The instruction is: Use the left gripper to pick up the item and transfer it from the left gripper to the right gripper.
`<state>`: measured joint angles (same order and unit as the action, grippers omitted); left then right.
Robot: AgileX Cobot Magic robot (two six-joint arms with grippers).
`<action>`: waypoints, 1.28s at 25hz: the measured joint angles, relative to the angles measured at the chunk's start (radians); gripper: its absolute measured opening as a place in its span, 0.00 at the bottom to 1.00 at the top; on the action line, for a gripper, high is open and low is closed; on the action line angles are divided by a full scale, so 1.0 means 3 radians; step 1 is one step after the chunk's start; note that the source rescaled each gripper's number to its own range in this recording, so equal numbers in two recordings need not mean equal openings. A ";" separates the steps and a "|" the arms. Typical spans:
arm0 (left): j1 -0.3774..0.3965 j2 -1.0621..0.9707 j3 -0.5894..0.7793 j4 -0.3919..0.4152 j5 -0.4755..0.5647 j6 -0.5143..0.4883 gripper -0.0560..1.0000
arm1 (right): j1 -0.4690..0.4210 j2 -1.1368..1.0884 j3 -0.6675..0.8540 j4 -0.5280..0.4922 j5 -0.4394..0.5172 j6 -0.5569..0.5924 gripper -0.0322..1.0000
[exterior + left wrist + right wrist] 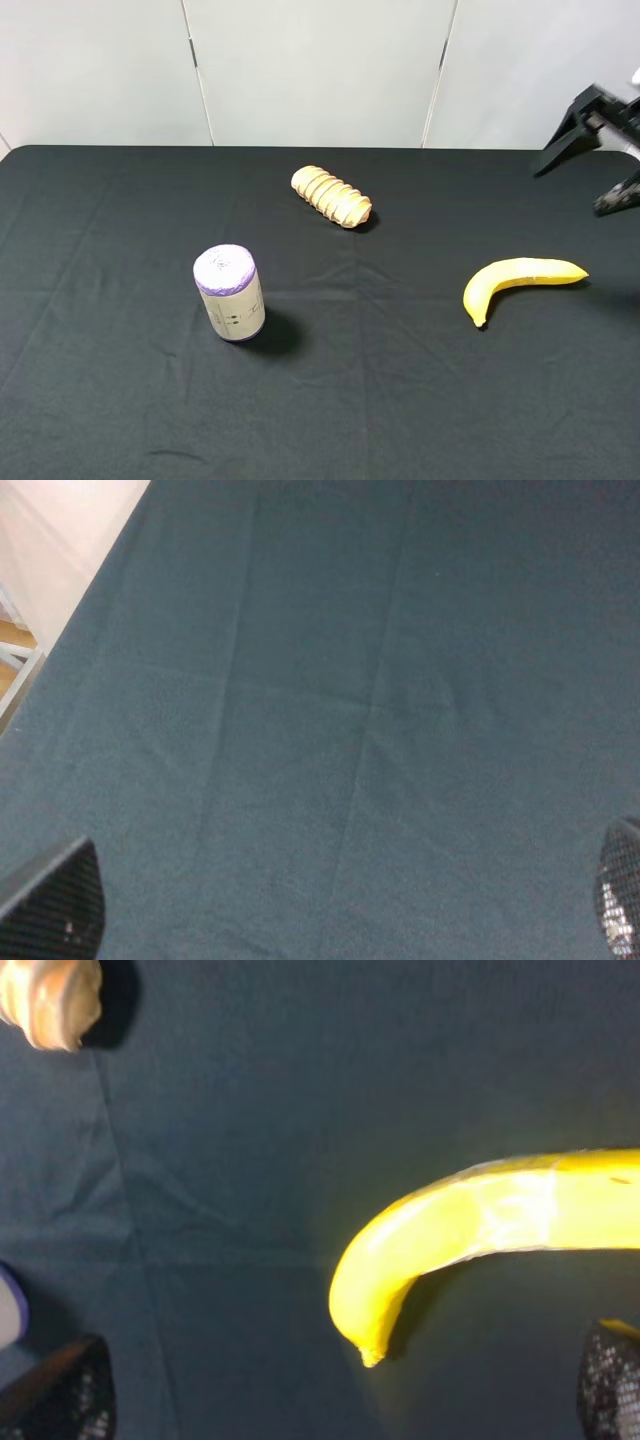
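Observation:
The item, a curved yellow banana (520,277), lies on the black cloth at the right, its dark tip toward the front. The right wrist view shows the banana (480,1220) below, between that gripper's spread fingers. My right gripper (568,192) hovers open at the far right edge, behind the banana and well above the table; its jaws (335,1390) hold nothing. The exterior view does not show my left gripper. Its wrist view shows the left gripper (337,910) open, fingertips far apart over bare cloth, with no object under it.
A ridged tan bread loaf (331,196) lies at the back centre; its end (50,1000) shows in the right wrist view. A purple-topped cylinder (230,293) stands upright at the left. The table's edge and a pale floor (60,540) show in the left wrist view.

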<state>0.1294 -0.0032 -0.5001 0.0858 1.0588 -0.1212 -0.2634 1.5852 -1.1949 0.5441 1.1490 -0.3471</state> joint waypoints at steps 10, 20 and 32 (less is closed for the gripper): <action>0.0000 0.0000 0.0000 0.0000 0.0000 0.0000 0.98 | 0.0000 -0.0915 0.0262 -0.0342 -0.0143 0.0000 1.00; 0.0000 0.0000 0.0000 0.0000 0.0000 0.0000 0.98 | 0.0000 -0.2081 0.0967 -0.0698 -0.0482 -0.0006 1.00; 0.0000 0.0000 0.0000 0.0000 0.0000 0.0000 0.98 | 0.0000 -0.3384 0.1936 -0.0699 -0.0720 -0.0009 1.00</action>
<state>0.1294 -0.0032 -0.5001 0.0858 1.0588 -0.1212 -0.2634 0.5698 -0.6141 0.3345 0.9329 -0.3499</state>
